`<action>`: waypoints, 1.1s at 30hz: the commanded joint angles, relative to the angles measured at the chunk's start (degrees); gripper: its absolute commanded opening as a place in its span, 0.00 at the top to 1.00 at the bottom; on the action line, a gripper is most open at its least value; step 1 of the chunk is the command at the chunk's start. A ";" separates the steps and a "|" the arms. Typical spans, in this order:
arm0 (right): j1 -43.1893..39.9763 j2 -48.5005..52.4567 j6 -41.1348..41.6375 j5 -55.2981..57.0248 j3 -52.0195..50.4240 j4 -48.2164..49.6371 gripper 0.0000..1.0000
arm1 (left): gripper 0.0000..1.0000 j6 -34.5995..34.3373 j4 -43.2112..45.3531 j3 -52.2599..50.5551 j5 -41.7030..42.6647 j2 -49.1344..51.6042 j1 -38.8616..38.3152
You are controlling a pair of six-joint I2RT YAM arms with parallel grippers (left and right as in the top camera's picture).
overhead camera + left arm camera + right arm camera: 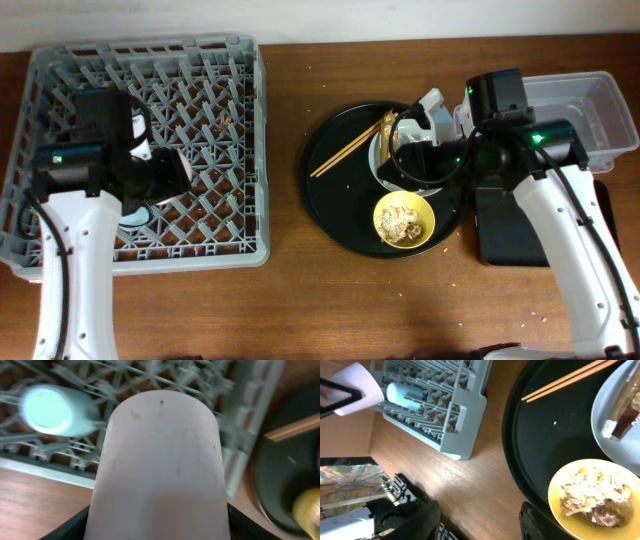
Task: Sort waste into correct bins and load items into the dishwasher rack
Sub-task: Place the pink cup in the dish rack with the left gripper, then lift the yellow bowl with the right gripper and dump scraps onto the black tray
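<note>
On your left gripper [160, 172], the jaws grip the pink cup [160, 470] over the dishwasher rack [200, 255]; right gripper [480, 522] jaws stand apart, empty.

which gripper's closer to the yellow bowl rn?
Right. The right gripper hangs open over the round black tray, right next to the yellow bowl. The left gripper is far off over the dishwasher rack, holding the pink cup.

So the left gripper [165, 172] has the pink cup [178, 166] over the grey rack [210, 70]; chopsticks [345, 155] and the yellow bowl [381, 210] sit on the round black tray [335, 195].
</note>
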 commanded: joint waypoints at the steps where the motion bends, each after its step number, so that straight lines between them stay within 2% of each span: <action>1: 0.44 -0.96 0.42 2.38 0.22 -0.17 0.48 | 0.34 -2.91 2.62 -3.13 -6.95 4.98 0.15; 8: 0.44 -0.96 0.44 2.56 0.22 -0.81 0.47 | 0.34 -2.91 5.03 -3.17 -6.91 17.64 0.15; 9: 0.44 -0.96 0.44 2.58 0.22 -0.96 0.47 | 0.29 -2.91 5.03 -3.17 -6.80 18.82 0.15; 11: 0.44 -0.96 0.42 2.58 0.22 -1.11 0.46 | 0.01 -2.86 4.83 -2.93 -3.52 18.93 0.15; 13: 0.44 -0.96 0.42 2.99 0.22 -1.27 0.46 | 0.01 -2.89 2.99 -0.81 -1.97 18.78 0.28; 14: 0.44 -0.96 0.42 5.70 0.22 -1.29 0.42 | 0.01 -2.89 -0.07 2.58 -1.92 18.75 0.48; 17: 0.81 -0.94 1.46 10.38 -0.92 -1.33 0.43 | 0.02 -0.92 -8.09 14.45 0.20 18.69 0.31; 18: 1.62 -0.70 4.09 13.62 -1.99 -1.33 0.43 | 0.02 1.88 -10.12 18.78 4.33 18.47 0.00; 19: 4.04 -0.07 6.56 19.47 -4.57 -0.79 0.46 | 0.02 9.44 -10.38 22.69 13.44 17.51 -0.72; 20: 5.68 0.59 7.43 23.26 -6.32 -0.42 0.46 | 0.03 15.34 -9.53 23.69 20.44 16.41 -1.42; 22: 8.33 2.34 9.68 28.30 -9.14 1.66 0.47 | 0.03 22.01 -8.74 23.76 29.79 14.03 -2.84; 27: 15.17 8.04 9.70 29.31 -12.74 7.91 0.54 | 0.04 23.41 -10.45 23.74 30.16 12.52 -9.84; 30: 18.47 14.97 12.57 36.63 -15.96 13.70 0.62 | 0.04 23.37 -10.23 23.74 28.59 12.52 -12.57; 32: 18.64 20.37 13.40 36.61 -16.04 16.37 0.71 | 0.04 23.34 -10.25 23.74 27.10 12.52 -12.57; 33: 18.64 22.64 13.57 36.17 -16.02 17.03 0.80 | 0.03 23.37 -10.23 23.74 27.08 12.52 -12.55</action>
